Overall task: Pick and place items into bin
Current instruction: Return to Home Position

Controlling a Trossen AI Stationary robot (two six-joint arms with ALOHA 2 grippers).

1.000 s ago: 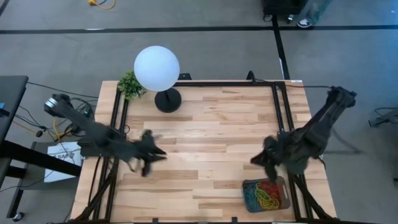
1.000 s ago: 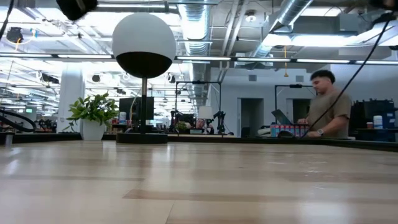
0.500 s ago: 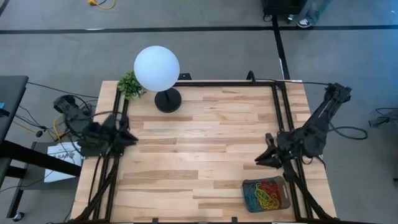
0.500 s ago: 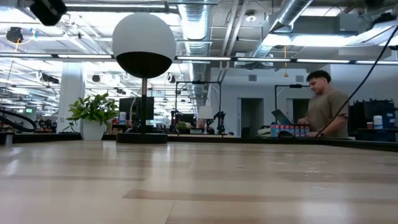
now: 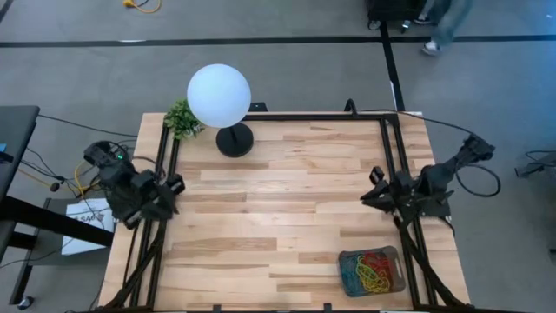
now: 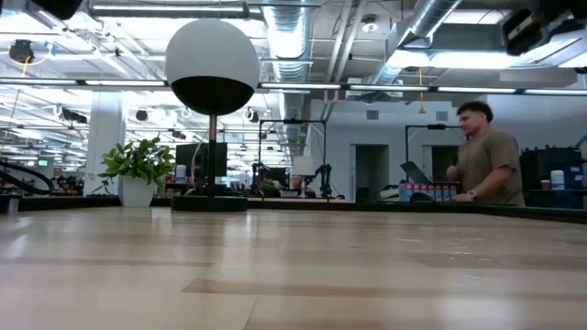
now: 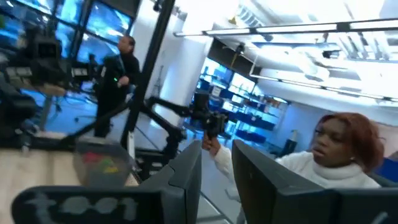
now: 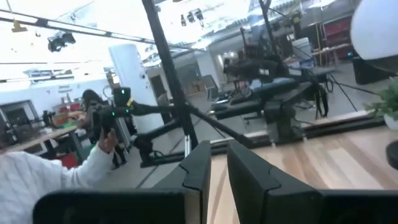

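Rubber bands (image 5: 373, 271) are seen heaped in the mesh bin (image 5: 369, 252) at 5 o'clock on the table (image 5: 287, 209). They are judged light, floppy and snag-prone, best pinched by one strand. Left gripper (image 5: 174, 184) at 9 o'clock and right gripper (image 5: 372, 187) at 3 o'clock, fingers pressed near-together, nothing held.
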